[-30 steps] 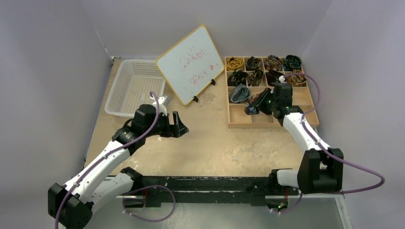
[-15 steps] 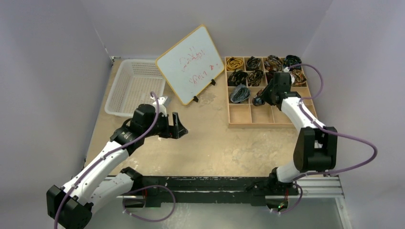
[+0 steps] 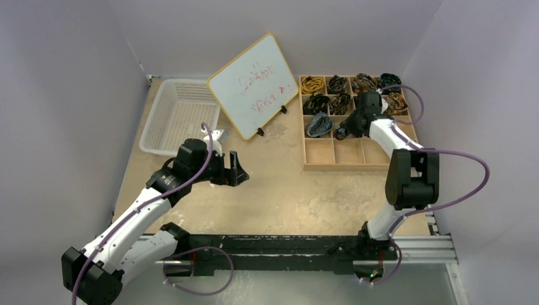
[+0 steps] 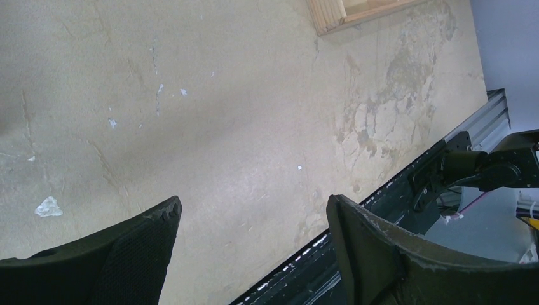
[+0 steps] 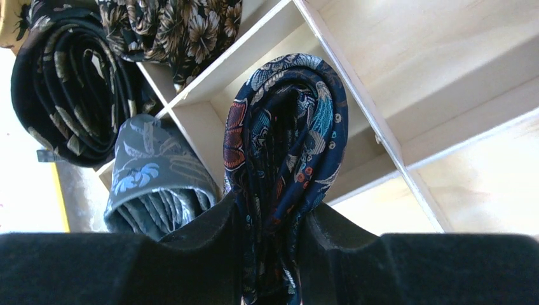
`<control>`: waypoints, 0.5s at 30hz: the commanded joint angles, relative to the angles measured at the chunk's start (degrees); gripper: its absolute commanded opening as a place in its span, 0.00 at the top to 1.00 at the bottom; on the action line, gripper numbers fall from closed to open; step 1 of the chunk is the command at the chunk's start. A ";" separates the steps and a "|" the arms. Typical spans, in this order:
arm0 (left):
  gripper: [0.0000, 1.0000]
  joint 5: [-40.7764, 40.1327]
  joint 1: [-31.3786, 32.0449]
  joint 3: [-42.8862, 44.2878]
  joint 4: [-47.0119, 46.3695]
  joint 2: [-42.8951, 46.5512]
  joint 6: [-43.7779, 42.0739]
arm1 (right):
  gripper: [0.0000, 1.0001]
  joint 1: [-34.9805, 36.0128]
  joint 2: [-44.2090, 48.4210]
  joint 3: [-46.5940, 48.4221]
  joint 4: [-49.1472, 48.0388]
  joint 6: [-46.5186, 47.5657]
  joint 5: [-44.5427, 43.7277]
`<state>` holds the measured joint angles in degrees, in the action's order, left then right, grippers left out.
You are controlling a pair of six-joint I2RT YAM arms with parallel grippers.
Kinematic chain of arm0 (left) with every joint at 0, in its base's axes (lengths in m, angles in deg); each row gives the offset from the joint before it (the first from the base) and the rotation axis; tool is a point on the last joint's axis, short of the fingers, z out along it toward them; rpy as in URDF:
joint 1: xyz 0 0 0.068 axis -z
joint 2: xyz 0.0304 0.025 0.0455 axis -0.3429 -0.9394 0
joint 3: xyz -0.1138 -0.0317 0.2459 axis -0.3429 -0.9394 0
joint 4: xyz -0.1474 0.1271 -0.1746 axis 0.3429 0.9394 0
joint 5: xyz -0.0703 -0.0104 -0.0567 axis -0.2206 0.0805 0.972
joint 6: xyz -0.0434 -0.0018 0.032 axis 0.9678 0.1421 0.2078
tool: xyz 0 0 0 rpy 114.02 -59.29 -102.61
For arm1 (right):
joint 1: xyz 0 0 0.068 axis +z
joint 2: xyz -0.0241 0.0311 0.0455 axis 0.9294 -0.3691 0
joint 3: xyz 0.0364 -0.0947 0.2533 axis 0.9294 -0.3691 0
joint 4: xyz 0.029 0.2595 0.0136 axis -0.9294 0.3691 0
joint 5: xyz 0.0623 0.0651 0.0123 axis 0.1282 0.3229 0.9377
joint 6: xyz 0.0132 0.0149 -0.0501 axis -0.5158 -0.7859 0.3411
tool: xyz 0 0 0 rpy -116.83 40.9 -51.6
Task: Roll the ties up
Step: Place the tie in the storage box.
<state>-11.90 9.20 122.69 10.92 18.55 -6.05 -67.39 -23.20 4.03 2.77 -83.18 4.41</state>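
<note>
My right gripper (image 3: 344,133) is shut on a coiled navy floral tie (image 5: 289,133) and holds it over the wooden divided tray (image 3: 337,164), by the compartment right of a rolled grey-blue tie (image 3: 318,124), which also shows in the right wrist view (image 5: 149,184). Several other rolled ties (image 3: 338,83) fill the tray's far compartments; dark floral coils (image 5: 70,95) show in the right wrist view. My left gripper (image 3: 236,168) is open and empty above the bare tabletop, also in the left wrist view (image 4: 254,219).
A white mesh basket (image 3: 177,114) stands at the far left. A small whiteboard (image 3: 253,84) leans on stands between basket and tray. The tray's near row of compartments (image 3: 348,151) holds nothing. The black rail (image 3: 273,244) runs along the near table edge.
My right arm has swung away from me with the navy tie, from the tray's near row to its middle row beside the grey-blue tie. The left arm has not moved.
</note>
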 commanded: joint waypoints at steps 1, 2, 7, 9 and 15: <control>0.17 0.16 -0.34 2.63 -0.22 0.84 -1.20 | 0.67 -0.19 -2.19 4.43 -0.17 -1.82 -1.40; 0.17 0.08 -0.34 2.58 -0.22 0.95 -1.09 | 0.67 -0.19 -2.96 5.07 -0.17 -2.10 -1.22; 0.17 -0.02 -0.34 2.61 -0.25 0.90 -0.97 | 0.67 -0.24 -6.02 8.26 0.34 -2.81 -0.51; 0.17 -0.09 -0.34 2.50 -0.22 0.87 -0.98 | 0.68 -0.16 -6.68 9.30 0.55 -2.74 -0.09; 0.17 -0.02 -0.36 2.38 -0.56 0.40 -1.00 | 0.67 -0.23 -7.28 10.55 1.06 -2.42 -1.06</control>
<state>-11.92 9.20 122.72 11.33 18.72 -6.03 -67.39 -30.94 11.51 3.77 -84.78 4.52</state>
